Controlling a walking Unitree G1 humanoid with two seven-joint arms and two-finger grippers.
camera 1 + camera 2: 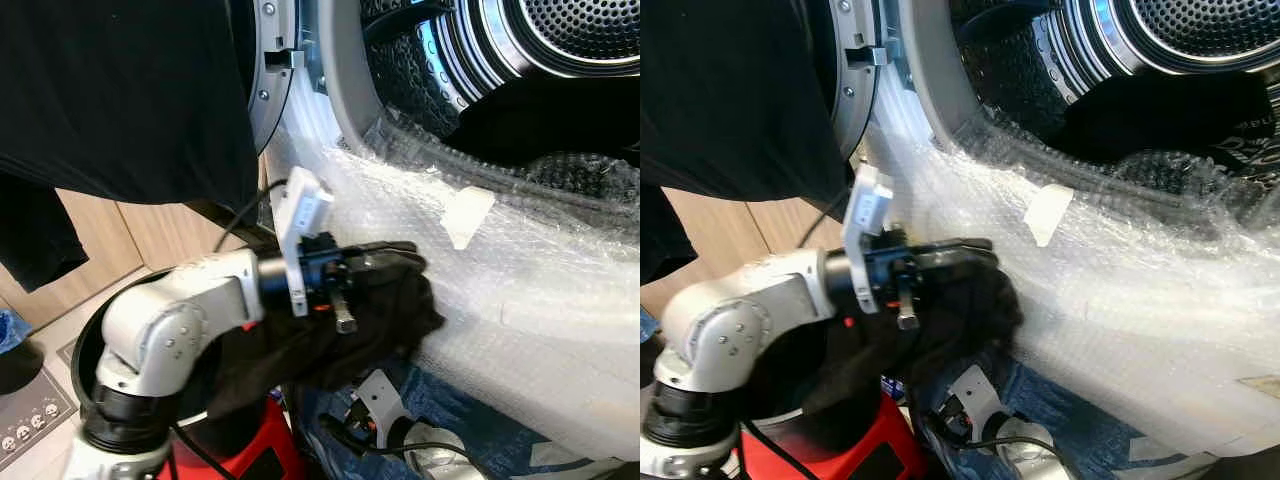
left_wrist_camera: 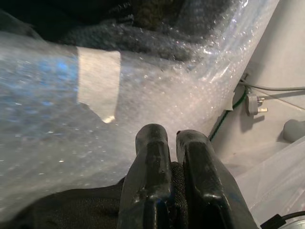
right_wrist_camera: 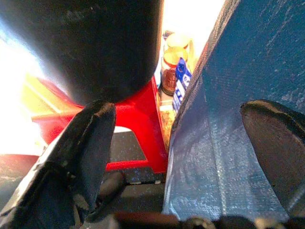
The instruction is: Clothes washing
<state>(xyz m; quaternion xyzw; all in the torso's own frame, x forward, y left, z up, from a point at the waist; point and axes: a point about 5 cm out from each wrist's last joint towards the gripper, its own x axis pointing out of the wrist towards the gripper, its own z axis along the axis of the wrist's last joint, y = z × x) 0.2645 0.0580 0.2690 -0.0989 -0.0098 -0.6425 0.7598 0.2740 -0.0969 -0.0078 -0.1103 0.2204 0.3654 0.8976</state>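
My left gripper [image 1: 403,257] is shut on a black garment [image 1: 340,340], which it holds up against the bubble-wrapped front of the washing machine [image 1: 560,300], below the open drum [image 1: 580,30]. The left wrist view shows both fingers [image 2: 150,157] pressed together with black cloth [image 2: 71,210] between them. Dark laundry [image 1: 560,115] lies inside the drum's mouth. My right gripper [image 3: 181,143] is low down beside a blue bag [image 3: 224,119]. It is open and holds nothing.
Another black garment [image 1: 120,90] hangs over the open washer door at upper left. A black bucket [image 1: 85,345] sits on a red stool [image 1: 250,455] under my left arm. A taped patch [image 1: 467,215] marks the bubble wrap. A power strip [image 1: 25,425] lies on the floor.
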